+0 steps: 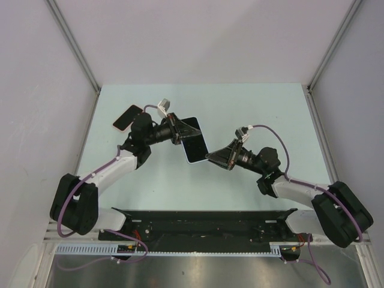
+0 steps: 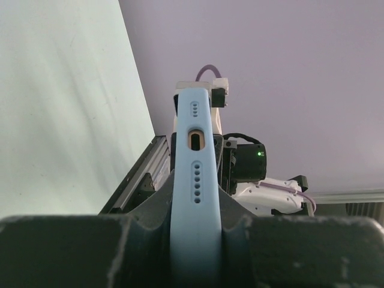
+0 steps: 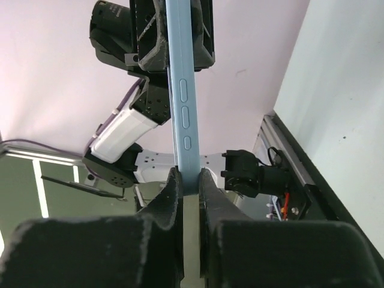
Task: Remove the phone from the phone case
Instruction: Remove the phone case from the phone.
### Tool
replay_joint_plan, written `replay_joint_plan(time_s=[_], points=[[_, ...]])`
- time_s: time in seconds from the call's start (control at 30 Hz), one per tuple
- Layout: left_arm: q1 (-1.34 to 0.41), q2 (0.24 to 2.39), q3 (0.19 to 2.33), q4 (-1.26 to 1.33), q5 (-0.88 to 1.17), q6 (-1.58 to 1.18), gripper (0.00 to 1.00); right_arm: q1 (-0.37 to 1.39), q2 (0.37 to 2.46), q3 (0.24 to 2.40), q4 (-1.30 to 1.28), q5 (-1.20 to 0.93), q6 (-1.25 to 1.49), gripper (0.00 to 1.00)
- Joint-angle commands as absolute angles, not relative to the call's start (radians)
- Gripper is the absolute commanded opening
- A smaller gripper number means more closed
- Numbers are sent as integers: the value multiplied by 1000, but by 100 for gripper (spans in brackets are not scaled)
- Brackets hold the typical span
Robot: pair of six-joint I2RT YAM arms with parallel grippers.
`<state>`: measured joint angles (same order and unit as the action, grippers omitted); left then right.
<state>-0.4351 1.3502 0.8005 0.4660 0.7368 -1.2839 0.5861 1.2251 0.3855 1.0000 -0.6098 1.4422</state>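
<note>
At the far left of the top view a flat dark slab [image 1: 126, 117] with rounded corners and a pale pinkish rim lies on the smooth, pale green table [image 1: 252, 108], beside the left arm's elbow.

Next comes the left pincer [image 1: 176, 131], matte black. It is pressed on the phone case [image 2: 195, 168] and holds it in the air above the middle of the table. In the left wrist view the case stands edge-on between the rough dark fingers [image 2: 150, 210]. It is soft-looking light blue, with a rounded end, two rows of small round holes and an oval port opening between them.

The phone [image 1: 193, 144] sits in the case, a glossy rectangle tilted to the camera, dark all over, with a thin blue rim.

The right pincer [image 3: 189, 180] pinches the near end of the case. Its grainy black fingers [image 3: 170, 192] are tight on both faces. Three slim oval buttons run along the blue side.
</note>
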Motion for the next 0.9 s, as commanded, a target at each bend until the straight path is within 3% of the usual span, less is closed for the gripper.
replay_joint_plan(time_s=[0.0,0.1,0.33,0.87], points=[[-433,1289,813,597,745,-1327,0,610,1314,370,1326,-614,1546,0],[-433,1287,808,626,755,-1347,0,626,1431,359,1586,-592,1635,0],[-431,1305,764,897,790,-1532,0,660,1470,368,1600,-581,1542,0],[-429,1341,721,1074,798,-1649,0,652,1137,383,1600,-557,1218,0]])
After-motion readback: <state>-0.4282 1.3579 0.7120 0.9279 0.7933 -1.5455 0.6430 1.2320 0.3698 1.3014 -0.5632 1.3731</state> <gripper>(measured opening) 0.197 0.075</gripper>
